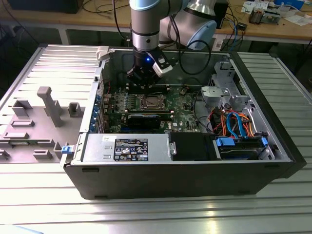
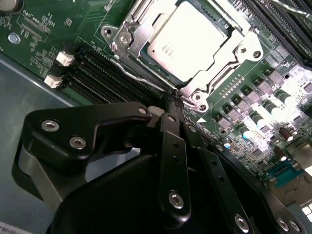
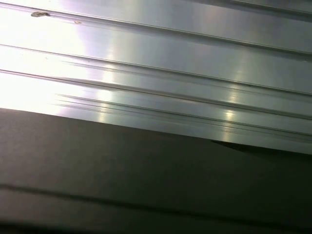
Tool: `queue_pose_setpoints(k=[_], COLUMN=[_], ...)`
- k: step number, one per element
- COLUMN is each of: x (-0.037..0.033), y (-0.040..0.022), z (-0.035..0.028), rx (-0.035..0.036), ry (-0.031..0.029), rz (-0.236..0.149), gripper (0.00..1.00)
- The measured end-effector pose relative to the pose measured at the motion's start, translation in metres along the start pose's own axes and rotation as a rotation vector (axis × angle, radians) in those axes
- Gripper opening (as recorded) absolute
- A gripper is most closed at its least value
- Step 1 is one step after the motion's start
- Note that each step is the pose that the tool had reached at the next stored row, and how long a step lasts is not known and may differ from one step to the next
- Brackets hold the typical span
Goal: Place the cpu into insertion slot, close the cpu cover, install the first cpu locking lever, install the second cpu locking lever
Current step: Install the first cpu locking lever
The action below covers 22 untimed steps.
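Your gripper (image 2: 176, 100), fingers pinched together empty, sits at the socket's (image 2: 127, 36) corner; the cpu (image 2: 187, 41) lies seated under the cover (image 2: 234, 36), so press only stiff steel levers.

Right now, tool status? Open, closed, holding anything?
Tool: closed, fingertips together, holding nothing, right at the edge of the cover, which lies over the cpu.

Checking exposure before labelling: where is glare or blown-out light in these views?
First wrist view: strong glare on the ribbed metal surface. Second wrist view: blown-out patch on the motherboard; the cpu reads clearly. Exterior view: mild sheen on the table.
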State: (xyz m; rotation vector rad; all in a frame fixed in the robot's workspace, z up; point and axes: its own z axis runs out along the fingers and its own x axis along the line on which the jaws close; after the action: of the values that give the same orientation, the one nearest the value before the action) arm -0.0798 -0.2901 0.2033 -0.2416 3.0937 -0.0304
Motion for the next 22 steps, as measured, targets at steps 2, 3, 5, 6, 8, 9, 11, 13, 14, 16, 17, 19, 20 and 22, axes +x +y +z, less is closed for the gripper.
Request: queue_pose_setpoints(k=[2, 3, 5, 6, 8, 9, 11, 13, 14, 16, 17, 19, 20, 22], x=[0.0001, 0.0001, 0.0001, 0.0002, 0.001, 0.0024, 0.0078, 0.0099, 0.01, 0.0098, 0.0099, 0.0113, 0.0113, 0.0115], y=[-0.0004, -0.0005, -0.0006, -0.0007, -0.0007, -0.0005, 0.0004, 0.0007, 0.0006, 0.0005, 0.0005, 0.0008, 0.0006, -0.0003], z=[-0.001, -0.0019, -0.0035, -0.0037, -0.0043, -0.0046, -0.0055, -0.0075, -0.0093, -0.0143, -0.0166, -0.0179, -0.0179, -0.0178], rx=[0.0003, 0.0003, 0.0004, 0.0003, 0.0006, 0.001, 0.0019, 0.0025, 0.0025, 0.0026, 0.0026, 0.0028, 0.0028, 0.0031], ry=[0.0, -0.0002, -0.0006, -0.001, -0.0025, -0.0039, -0.0095, -0.0134, -0.0143, -0.0148, -0.015, -0.0169, -0.017, -0.0168], rz=[0.0, 0.0, 0.0, 0.0, 0.0, 0.0, 0.0, 0.0, 0.0, 0.0, 0.0, 0.0, 0.0, 0.006], gripper=[0.11, 0.11, 0.11, 0.11, 0.11, 0.11, 0.11, 0.11, 0.11, 0.11, 0.11, 0.11, 0.11, 0.11])
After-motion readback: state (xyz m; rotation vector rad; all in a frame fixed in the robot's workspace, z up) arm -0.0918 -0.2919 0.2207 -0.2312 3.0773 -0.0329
